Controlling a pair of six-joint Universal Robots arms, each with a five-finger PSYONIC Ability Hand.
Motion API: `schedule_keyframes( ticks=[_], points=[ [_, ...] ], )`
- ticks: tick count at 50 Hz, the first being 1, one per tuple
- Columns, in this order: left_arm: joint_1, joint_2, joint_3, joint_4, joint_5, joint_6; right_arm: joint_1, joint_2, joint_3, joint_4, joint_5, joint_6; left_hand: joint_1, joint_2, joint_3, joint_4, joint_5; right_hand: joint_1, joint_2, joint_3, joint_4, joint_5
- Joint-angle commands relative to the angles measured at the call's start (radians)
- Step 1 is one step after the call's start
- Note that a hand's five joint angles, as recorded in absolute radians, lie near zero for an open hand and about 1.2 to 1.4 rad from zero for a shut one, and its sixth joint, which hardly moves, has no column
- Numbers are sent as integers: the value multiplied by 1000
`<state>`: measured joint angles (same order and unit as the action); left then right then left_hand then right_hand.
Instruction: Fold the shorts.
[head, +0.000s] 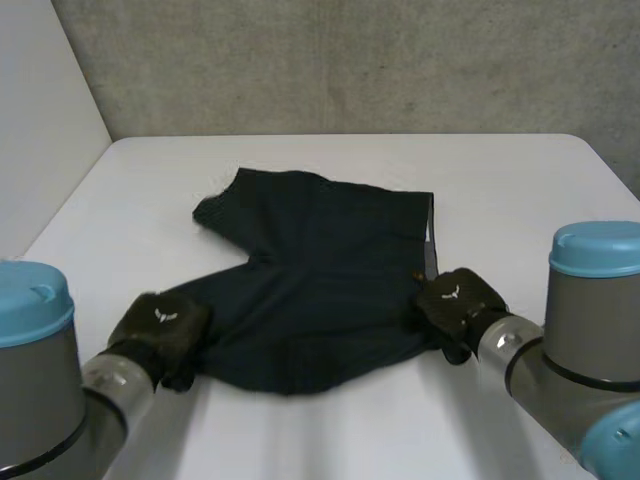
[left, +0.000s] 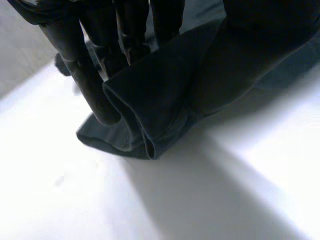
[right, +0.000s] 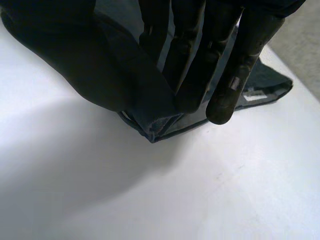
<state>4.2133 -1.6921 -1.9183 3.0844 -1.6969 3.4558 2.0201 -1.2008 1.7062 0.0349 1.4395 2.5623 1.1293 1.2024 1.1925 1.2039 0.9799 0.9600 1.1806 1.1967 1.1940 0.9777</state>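
Dark navy shorts (head: 320, 270) lie spread on the white table (head: 520, 190), waistband toward the right and one leg reaching to the far left. My left hand (head: 160, 325) is at the near leg's hem, at the cloth's near left corner. In the left wrist view its fingers (left: 90, 75) are curled on the hem of the shorts (left: 165, 95), which is lifted and doubled over. My right hand (head: 458, 305) is at the near right corner by the waistband. There its fingers (right: 240, 65) and thumb pinch that corner of the shorts (right: 155, 125) just above the table.
A grey concrete wall (head: 350, 60) stands behind the table, and a pale panel (head: 40, 120) runs along its left side. Bare tabletop shows in front of the shorts, between my two arms, and beyond them toward the far edge.
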Motion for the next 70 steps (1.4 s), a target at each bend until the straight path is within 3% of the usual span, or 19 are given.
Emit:
schedule_keyframes(
  ticks=[1, 9, 16, 20, 25, 32, 36, 44, 45, 46, 47, 48, 49, 51, 54, 59, 64, 70],
  points=[
    [-6, 63, -44, -222, 2, 3, -4, -106, 53, 219, -31, -55, 267, 194, 204, 192, 242, 436, 216, 200, 202, 244],
    [-30, 146, -64, -377, 3, 28, -29, -190, 118, 466, -30, -275, 267, 194, 204, 192, 242, 436, 216, 200, 202, 244],
    [-41, 186, 50, -374, 10, 193, -31, -200, 6, 494, -79, -269, 267, 194, 204, 192, 242, 436, 216, 200, 202, 244],
    [-38, 85, 160, -253, 8, 258, -35, -102, -129, 415, -91, -130, 267, 194, 204, 192, 242, 436, 216, 200, 202, 244],
    [-35, -171, 400, -103, 2, 266, -23, 46, -293, 332, -42, -45, 267, 194, 204, 192, 242, 436, 216, 200, 202, 244],
    [-30, -548, 819, -27, -42, 270, -15, 233, -497, 218, 108, -50, 267, 194, 204, 192, 242, 436, 216, 200, 202, 244],
    [-27, -731, 1061, -10, -99, 275, -14, 313, -574, 117, 122, -57, 267, 194, 204, 192, 242, 436, 216, 200, 202, 244],
    [-29, -957, 1335, 56, -99, 273, -12, 474, -669, -108, 128, -166, 267, 194, 204, 192, 242, 436, 216, 200, 202, 244],
    [-30, -966, 1346, 75, -98, 272, -12, 489, -674, -156, 133, -172, 267, 194, 204, 192, 242, -42, -263, -279, -276, -235],
    [-36, -969, 1349, 92, -98, 270, -11, 492, -672, -179, 137, -174, -64, -137, -127, -139, -89, -329, -550, -566, -563, -521],
    [-39, -971, 1343, 126, -96, 267, -11, 494, -672, -199, 145, -174, -955, -1028, -1018, -1029, -980, -550, -770, -787, -784, -742],
    [-42, -971, 1340, 143, -93, 263, -11, 495, -671, -214, 156, -172, -891, -964, -954, -965, -916, -767, -988, -1004, -1001, -959],
    [-45, -971, 1331, 161, -92, 263, -11, 485, -659, -234, 180, -162, -767, -840, -830, -842, -792, -786, -1006, -1022, -1019, -978],
    [-52, -960, 1294, 187, -99, 253, -17, 462, -631, -251, 197, -134, -955, -1028, -1018, -1029, -980, -786, -1006, -1022, -1019, -978],
    [-56, -876, 1202, 183, -101, 224, -20, 345, -518, -271, 196, -22, -955, -1028, -1018, -1029, -980, -786, -1006, -1022, -1019, -978],
    [-52, -694, 952, 174, -90, 97, -50, 62, -305, -239, 121, 189, -955, -1028, -1018, -1029, -980, -786, -1006, -1022, -1019, -978],
    [-20, -464, 649, 174, -28, -76, -103, -12, -140, -144, 1, 283, -955, -1028, -1018, -1029, -980, -767, -987, -1003, -1001, -959],
    [23, -299, 382, 185, 86, -185, -158, -37, 34, -99, -109, 332, -955, -1028, -1018, -1029, -980, -708, -928, -944, -942, -900]
  ],
)
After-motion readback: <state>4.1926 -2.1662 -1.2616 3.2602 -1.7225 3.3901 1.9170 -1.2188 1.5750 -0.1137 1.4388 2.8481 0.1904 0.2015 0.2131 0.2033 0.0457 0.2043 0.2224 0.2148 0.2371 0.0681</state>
